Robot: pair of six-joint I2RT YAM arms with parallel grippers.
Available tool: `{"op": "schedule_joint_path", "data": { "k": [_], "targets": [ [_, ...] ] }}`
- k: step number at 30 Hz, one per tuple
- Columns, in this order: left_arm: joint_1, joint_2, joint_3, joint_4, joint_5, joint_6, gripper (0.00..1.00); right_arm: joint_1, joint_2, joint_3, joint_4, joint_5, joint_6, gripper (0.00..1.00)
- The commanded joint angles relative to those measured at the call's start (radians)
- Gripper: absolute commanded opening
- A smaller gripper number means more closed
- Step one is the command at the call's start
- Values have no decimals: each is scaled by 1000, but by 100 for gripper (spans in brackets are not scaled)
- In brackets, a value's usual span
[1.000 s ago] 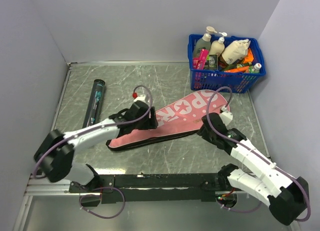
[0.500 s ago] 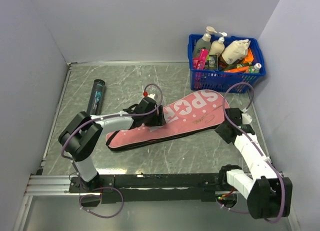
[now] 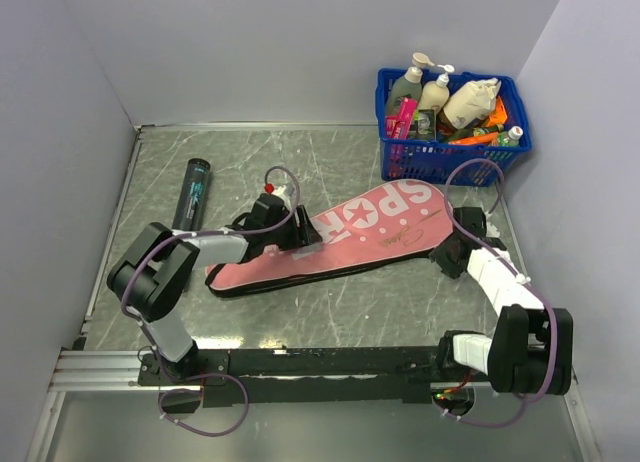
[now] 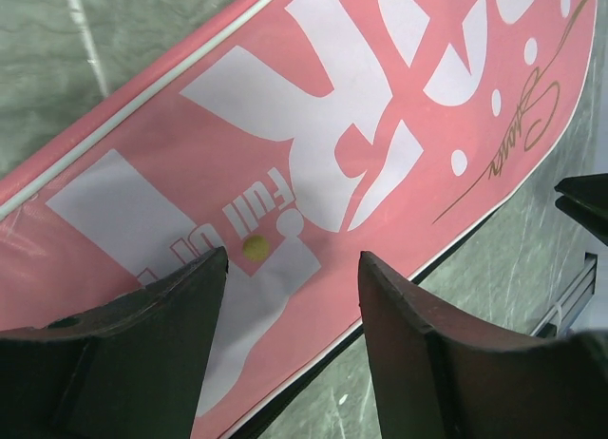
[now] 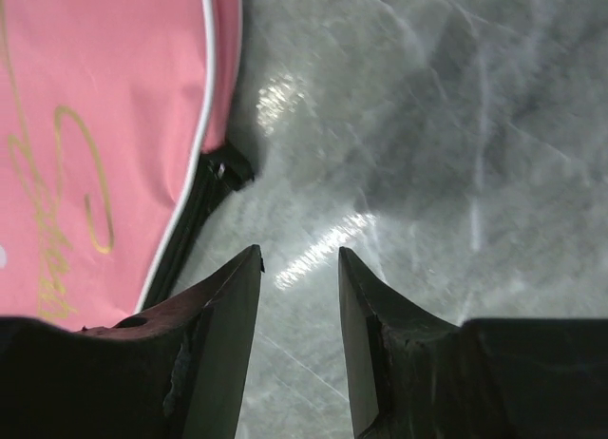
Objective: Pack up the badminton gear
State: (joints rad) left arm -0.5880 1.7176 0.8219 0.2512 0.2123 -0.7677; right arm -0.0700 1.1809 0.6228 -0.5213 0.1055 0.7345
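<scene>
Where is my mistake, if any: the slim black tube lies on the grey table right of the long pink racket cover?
The side is wrong. The top view shows the slim black tube lying on the grey table left of the long pink racket cover.

Pink racket cover (image 3: 365, 227): long and flat, with black edging, white piping, large white "SPOR" lettering, a pink star inside the "O", white dots, and a gold script signature. It lies closed and flat across the middle of the table (image 3: 330, 162) on a diagonal, narrow end near-left, broad rounded end far-right. Slim black tube (image 3: 192, 194): greenish label, lying on its side, pointing near-to-far, left of the cover and well apart.
</scene>
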Motion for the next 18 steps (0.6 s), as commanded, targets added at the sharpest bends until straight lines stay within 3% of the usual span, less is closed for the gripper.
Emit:
{"op": "schedule_joint_path", "data": {
  "k": [1,18],
  "targets": [
    [34,7,-79,-95,-57,33,65,-4,29,54,81,-23,-14,45],
    [43,-6,-95,-87,-39,47,65,65,144,81,162,-73,26,44]
  ]
}}
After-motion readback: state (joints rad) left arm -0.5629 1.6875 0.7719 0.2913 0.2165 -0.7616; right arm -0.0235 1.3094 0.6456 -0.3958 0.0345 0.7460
